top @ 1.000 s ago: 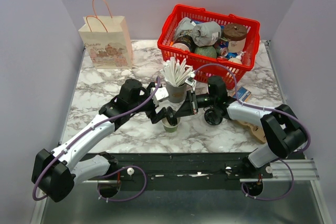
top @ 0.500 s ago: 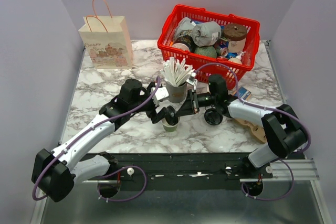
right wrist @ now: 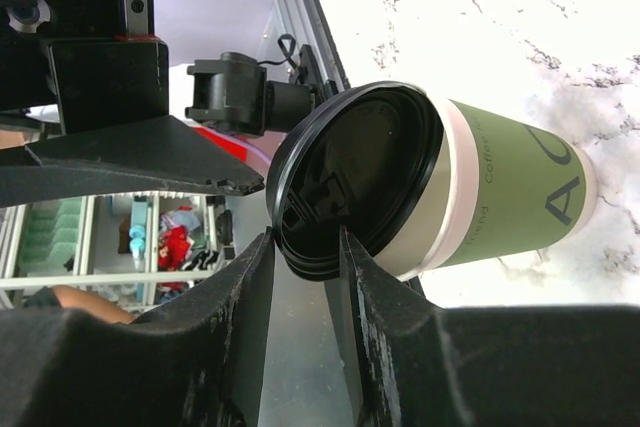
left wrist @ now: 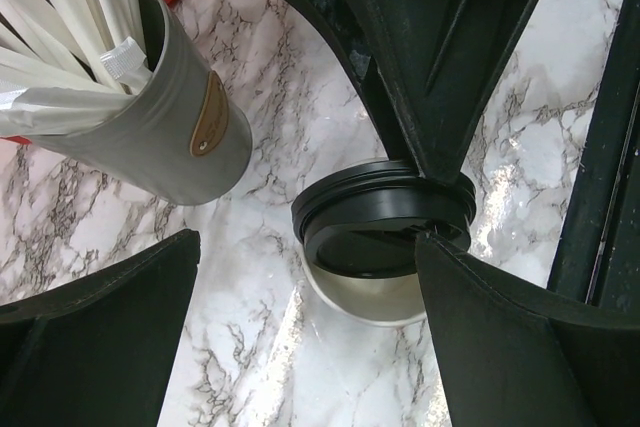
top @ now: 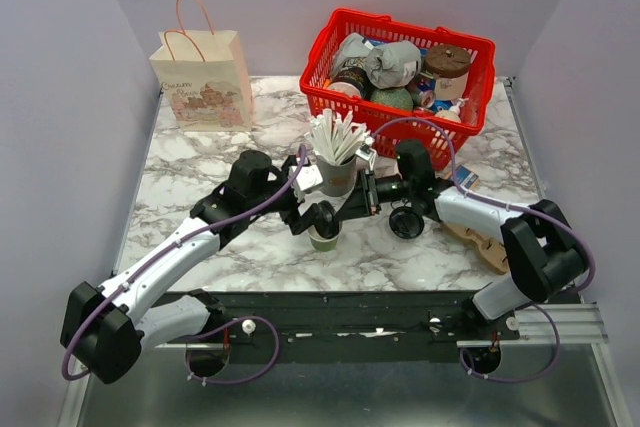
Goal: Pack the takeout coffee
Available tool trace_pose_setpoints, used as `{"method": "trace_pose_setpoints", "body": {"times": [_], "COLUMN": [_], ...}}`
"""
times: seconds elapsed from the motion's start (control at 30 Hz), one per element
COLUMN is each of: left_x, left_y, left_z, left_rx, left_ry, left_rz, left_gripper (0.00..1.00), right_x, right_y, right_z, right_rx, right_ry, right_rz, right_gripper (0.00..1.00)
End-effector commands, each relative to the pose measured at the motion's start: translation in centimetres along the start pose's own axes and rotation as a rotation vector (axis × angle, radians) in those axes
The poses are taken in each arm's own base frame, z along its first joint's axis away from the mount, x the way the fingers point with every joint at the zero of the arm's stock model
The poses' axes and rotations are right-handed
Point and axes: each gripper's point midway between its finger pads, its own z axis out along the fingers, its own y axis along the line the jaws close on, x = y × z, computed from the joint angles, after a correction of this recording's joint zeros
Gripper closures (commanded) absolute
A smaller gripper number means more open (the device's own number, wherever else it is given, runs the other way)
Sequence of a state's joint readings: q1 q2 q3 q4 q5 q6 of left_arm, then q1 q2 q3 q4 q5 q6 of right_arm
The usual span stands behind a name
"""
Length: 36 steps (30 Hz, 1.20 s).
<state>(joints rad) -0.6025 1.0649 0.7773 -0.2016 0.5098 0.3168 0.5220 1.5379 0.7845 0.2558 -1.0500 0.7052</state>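
Marble table [top: 200, 167] between lilac walls: the takeout coffee [top: 325, 239] is standing just in front of the grey cup of sticks [top: 335, 175], on the arms' side.
That one grey cup is crowding it from behind; one red basket [top: 330, 97] is sitting beyond the grey cup to the right, and one paper bag [top: 203, 82] well off to its far left. The single green cup is standing upright, long axis vertical, with its one black lid [right wrist: 350, 177] lying tilted across the mouth. The left gripper [left wrist: 308, 277] is hanging wide open around it. The right gripper [right wrist: 305, 247] is straddling the lid's rim; whether it is pinching, I cannot tell.
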Motion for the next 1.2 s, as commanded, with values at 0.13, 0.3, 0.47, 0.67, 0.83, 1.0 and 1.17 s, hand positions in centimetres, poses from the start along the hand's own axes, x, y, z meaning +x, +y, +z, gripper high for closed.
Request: {"method": "trace_pose_setpoints", "body": {"times": [0.13, 0.3, 0.47, 0.67, 0.83, 1.0, 1.17], "left_x": [-0.2, -0.3, -0.2, -0.3, 0.0, 0.1, 0.4], "left_y": [-0.3, -0.2, -0.1, 0.0, -0.2, -0.2, -0.3], "left_z": [0.7, 1.1, 1.5, 1.8, 1.9, 1.8, 1.9], "left_rx": [0.023, 0.026, 0.024, 0.022, 0.030, 0.024, 0.026], "left_ry": [-0.018, -0.032, -0.042, -0.059, -0.060, -0.058, -0.052], "left_rz": [0.007, 0.003, -0.002, -0.008, -0.011, -0.021, -0.027], "left_gripper": [0.04, 0.04, 0.04, 0.04, 0.04, 0.04, 0.04], "right_x": [-2.2, -2.5, -2.3, -2.4, -2.4, -2.6, -2.2], "right_y": [0.7, 0.6, -0.5, -1.6, -2.1, -2.4, -3.1], "right_z": [-0.4, -0.6, -0.9, -1.2, -1.1, -0.9, -0.8], "right_rx": [0.053, 0.088, 0.151, 0.229, 0.246, 0.249, 0.258], "right_ry": [-0.043, -0.033, -0.017, -0.005, 0.004, 0.012, 0.023], "right_rz": [-0.106, -0.118, -0.127, -0.128, -0.118, -0.110, -0.081], "right_gripper": [0.58, 0.58, 0.57, 0.57, 0.57, 0.57, 0.57]}}
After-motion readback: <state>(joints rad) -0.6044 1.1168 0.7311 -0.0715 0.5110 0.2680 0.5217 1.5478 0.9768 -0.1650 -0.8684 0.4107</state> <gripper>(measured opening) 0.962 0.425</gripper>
